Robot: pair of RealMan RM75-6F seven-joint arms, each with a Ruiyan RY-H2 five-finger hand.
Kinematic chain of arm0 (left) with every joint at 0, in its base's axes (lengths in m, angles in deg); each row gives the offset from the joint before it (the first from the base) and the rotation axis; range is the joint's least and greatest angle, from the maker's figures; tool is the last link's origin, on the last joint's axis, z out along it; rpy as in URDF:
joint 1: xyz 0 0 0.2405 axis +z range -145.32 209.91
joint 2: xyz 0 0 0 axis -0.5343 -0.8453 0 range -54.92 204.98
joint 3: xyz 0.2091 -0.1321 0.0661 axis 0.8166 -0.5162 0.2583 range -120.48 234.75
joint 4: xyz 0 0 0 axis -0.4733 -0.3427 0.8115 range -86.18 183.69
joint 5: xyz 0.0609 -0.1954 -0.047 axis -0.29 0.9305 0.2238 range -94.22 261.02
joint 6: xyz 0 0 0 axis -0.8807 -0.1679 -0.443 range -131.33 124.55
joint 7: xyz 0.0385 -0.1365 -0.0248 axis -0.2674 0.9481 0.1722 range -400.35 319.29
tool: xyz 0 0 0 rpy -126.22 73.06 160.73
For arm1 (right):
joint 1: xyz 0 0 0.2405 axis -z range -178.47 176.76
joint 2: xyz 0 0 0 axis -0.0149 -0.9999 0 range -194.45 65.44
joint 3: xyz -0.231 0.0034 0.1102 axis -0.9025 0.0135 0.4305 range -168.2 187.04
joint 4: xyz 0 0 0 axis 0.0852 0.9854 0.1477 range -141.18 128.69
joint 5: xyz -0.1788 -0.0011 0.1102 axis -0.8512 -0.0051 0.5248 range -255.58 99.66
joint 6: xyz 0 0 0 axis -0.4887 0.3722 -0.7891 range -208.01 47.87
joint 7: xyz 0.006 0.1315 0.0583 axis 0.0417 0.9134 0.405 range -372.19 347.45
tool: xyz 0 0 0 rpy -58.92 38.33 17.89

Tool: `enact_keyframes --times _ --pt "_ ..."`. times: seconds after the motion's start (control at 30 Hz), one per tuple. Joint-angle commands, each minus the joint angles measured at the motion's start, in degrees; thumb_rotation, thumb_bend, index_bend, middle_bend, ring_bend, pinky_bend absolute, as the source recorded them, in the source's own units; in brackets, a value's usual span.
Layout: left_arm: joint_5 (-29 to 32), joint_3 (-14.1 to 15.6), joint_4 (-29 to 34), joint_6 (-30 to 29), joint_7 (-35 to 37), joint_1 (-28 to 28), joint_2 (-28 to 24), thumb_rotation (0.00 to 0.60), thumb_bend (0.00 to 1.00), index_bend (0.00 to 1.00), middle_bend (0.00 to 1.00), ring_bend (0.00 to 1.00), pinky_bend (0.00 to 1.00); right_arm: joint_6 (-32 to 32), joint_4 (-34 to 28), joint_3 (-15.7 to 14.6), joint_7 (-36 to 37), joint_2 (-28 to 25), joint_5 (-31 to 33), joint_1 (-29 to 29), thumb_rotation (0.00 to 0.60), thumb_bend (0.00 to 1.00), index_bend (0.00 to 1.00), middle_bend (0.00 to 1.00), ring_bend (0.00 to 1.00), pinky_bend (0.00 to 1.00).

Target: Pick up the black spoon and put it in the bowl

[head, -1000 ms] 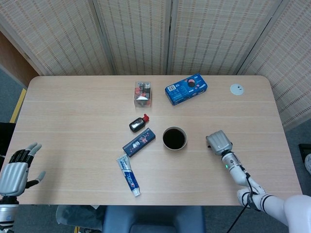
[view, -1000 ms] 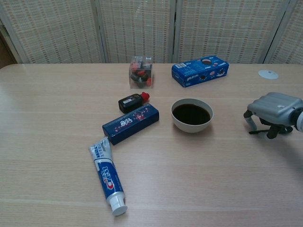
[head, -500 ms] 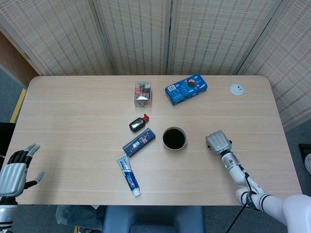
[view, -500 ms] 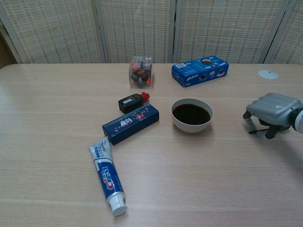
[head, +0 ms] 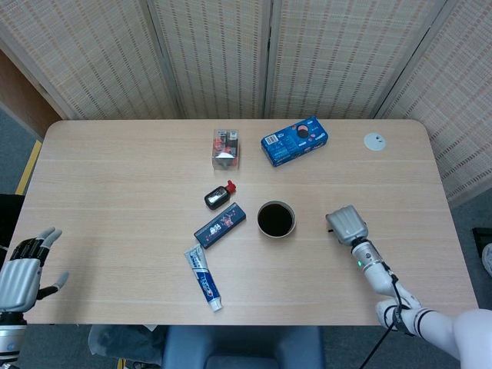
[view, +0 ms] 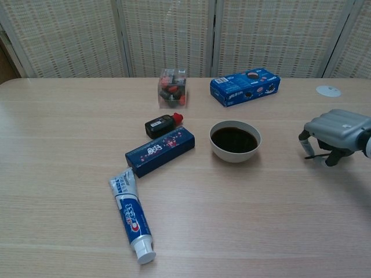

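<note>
The right hand [head: 347,224] has a smooth grey metallic back plate, boxy and ridged over the knuckles, with dark fingers [view: 331,158] beneath — it joins a slim silver-white wrist section carrying a small green light, then a white forearm with a black cable running alongside. The left hand [head: 21,270] shows a pale silver-grey back, black segments along its fingers and lighter grey tips.

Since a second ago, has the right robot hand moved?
Yes, slightly: the right robot hand has lifted and drifted right, away from the bowl, fingers curled over something thin and dark.
</note>
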State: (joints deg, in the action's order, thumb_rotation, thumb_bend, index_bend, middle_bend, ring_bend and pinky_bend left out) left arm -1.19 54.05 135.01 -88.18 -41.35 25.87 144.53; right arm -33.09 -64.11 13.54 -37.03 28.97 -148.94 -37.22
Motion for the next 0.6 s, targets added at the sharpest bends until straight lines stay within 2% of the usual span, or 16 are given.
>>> enact_keyframes --times 0.03,0.33,0.6 --pt "0.02 -0.02 0.04 0.05 -0.03 -0.02 -0.03 0.600 0.24 0.13 0.13 0.18 0.16 2.22 -2.67 0.70 2.16 -1.73 -0.90 0.64 0.600 0.52 0.61 1.00 1.00 1.00" --pt "0.05 -0.35 0.70 -0.05 -0.66 -0.17 -0.51 0.600 0.24 0.13 0.13 0.18 0.16 9.90 -13.00 3.77 14.81 -8.01 -4.39 2.81 0.600 0.52 0.63 1.00 1.00 1.00" --pt "-0.33 -0.27 1.83 -0.35 -1.41 -0.12 -1.10 0.600 0.24 0.13 0.13 0.18 0.16 10.36 -21.97 6.58 28.96 -12.89 -4.80 3.37 0.600 0.52 0.64 1.00 1.00 1.00"
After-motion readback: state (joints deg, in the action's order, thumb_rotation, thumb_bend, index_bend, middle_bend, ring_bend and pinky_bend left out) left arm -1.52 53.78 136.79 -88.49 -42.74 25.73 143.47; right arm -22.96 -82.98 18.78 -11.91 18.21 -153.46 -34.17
